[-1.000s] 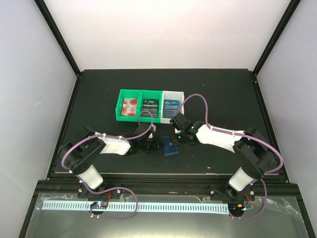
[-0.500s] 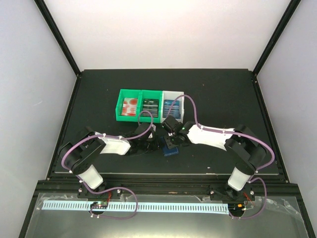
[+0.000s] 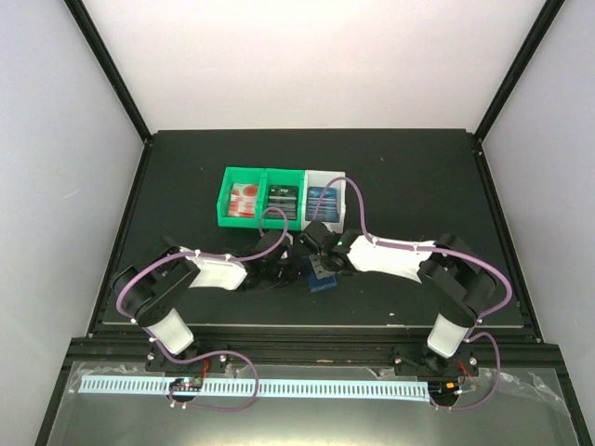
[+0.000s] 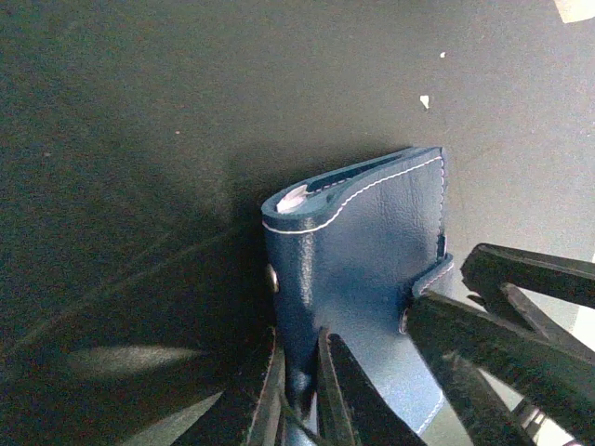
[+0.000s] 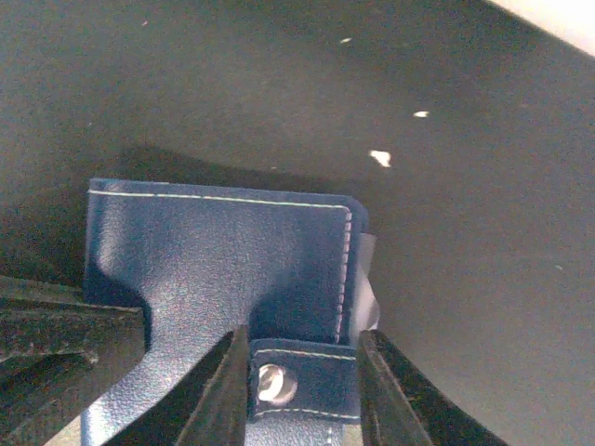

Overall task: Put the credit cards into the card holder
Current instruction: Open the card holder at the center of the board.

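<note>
Open black table (image 3: 418, 167) runs wide to the far and right edges, while both arms crowd the near middle. Behind them sits the green-and-white bin (image 3: 263, 223), its three compartments holding red-and-white, dark and blue credit cards (image 3: 283, 197). Just in front of it the card holder (image 3: 322, 282) lies folded. The left gripper (image 4: 299, 358) is pinched onto one edge of it. The right gripper (image 5: 302, 336) straddles the snap tab (image 5: 297, 383); I cannot tell whether it squeezes.

Top view bright and evenly lit — wrist views dim, deeply shadowed, blurred along the bottom.
</note>
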You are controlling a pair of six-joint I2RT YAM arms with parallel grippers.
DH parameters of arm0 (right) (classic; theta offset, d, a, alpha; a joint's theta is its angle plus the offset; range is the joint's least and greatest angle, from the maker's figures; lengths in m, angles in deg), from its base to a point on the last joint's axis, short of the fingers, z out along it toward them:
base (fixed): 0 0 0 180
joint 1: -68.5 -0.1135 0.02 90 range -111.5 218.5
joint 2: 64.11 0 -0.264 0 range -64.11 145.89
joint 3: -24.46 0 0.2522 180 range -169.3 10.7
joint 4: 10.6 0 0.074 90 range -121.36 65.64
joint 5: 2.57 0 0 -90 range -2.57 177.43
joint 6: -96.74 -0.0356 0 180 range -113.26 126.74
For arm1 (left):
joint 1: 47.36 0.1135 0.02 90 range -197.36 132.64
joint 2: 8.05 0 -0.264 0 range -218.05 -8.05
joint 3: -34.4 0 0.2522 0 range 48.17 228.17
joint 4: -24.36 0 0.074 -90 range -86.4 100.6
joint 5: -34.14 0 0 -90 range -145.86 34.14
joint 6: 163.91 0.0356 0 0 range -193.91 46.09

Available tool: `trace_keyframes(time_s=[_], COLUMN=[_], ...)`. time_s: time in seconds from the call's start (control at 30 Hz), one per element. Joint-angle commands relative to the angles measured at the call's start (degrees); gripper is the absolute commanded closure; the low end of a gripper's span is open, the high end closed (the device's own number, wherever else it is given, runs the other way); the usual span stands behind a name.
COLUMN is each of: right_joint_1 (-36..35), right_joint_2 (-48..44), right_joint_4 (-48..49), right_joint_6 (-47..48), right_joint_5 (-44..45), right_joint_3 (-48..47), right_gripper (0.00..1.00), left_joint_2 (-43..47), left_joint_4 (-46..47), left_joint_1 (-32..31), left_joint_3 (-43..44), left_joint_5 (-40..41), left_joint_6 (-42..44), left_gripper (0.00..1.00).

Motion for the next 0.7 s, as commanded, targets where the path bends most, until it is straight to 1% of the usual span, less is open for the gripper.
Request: trace_keyframes(time_s=[0.0,0.03,0.13,0.23,0.3,0.37,0.47,0.57,0.67], right_joint_1=[0.56,0.55,0.63,0.71,1.11,1.79,3.96,5.76,6.37], right_joint_2=[-2.79,-3.08,-3.64,-4.15,-5.36,-7.06,-8.48,-7.5,-6.29], right_joint_4=[-5.72,-6.08,-7.29,-8.58,-8.32,-7.24,-2.95,-0.65,0.87], right_joint_6=[-3.32,-3.78,-4.75,-4.89,-4.49,-3.78,-1.75,-0.7,-0.57], right_joint_5=[11.73,12.61,14.93,15.86,14.66,11.98,3.66,-2.74,-5.41], right_joint_3=[1.33,1.53,1.99,2.07,2.14,2.37,3.74,4.2,4.53], right_gripper=[0.68,0.69,0.77,0.78,0.77,0.74,0.69,0.68,0.68], left_joint_2=[-2.2,-2.22,-2.28,-2.3,-2.05,-1.5,-0.86,-0.79,-0.95], left_joint_4=[-11.14,-11.37,-11.43,-10.54,-9.79,-9.69,-10.43,-11.34,-11.5], left_joint_1=[-0.24,-0.24,-0.24,-0.26,-0.24,-0.24,-0.28,-0.24,-0.26], left_joint_3=[-0.99,-1.0,-1.01,-0.95,-0.87,-0.7,-0.11,0.52,0.75], left_joint_5=[4.88,5.11,5.23,4.59,4.0,3.93,4.06,4.11,4.01], left_joint_6=[-0.77,-0.76,-0.64,-0.06,0.76,1.54,2.84,3.81,4.38], left_gripper=[0.9,0.9,0.9,0.89,0.87,0.84,0.8,0.78,0.77])
